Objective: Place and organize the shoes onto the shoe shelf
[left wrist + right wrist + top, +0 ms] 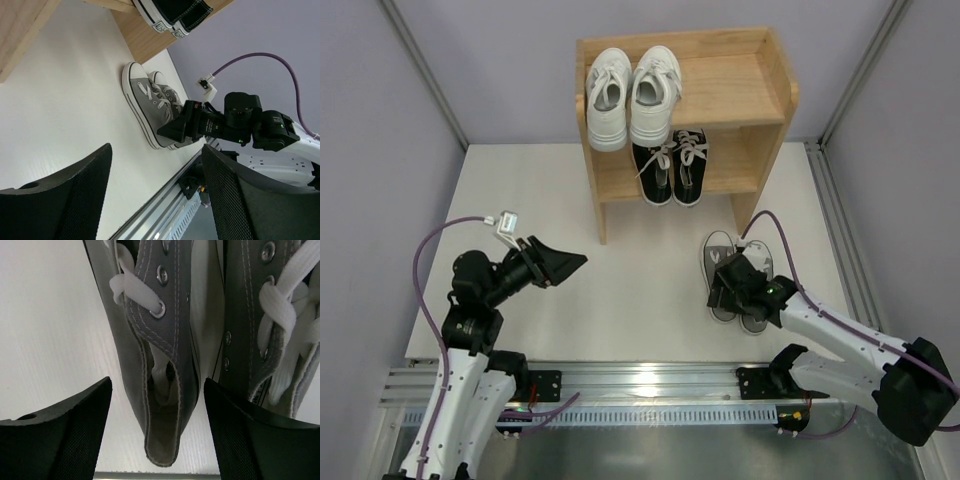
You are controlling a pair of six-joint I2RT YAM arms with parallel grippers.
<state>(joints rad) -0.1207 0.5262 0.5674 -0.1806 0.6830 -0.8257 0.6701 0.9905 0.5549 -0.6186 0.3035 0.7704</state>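
In the lower left of the top view, the left gripper hung over the bare table with jaws apart and empty. On the shoe shelf at upper centre, the white shoes filled the left half of the top tier. The black shoes reached the lower tier's front edge. At lower right, the right gripper stood spread around one heel of the grey shoes on the table.

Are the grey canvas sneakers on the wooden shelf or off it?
Off it. The grey canvas sneakers stand upright on the white table, in front of the light wooden shelf, with the open right gripper over them.
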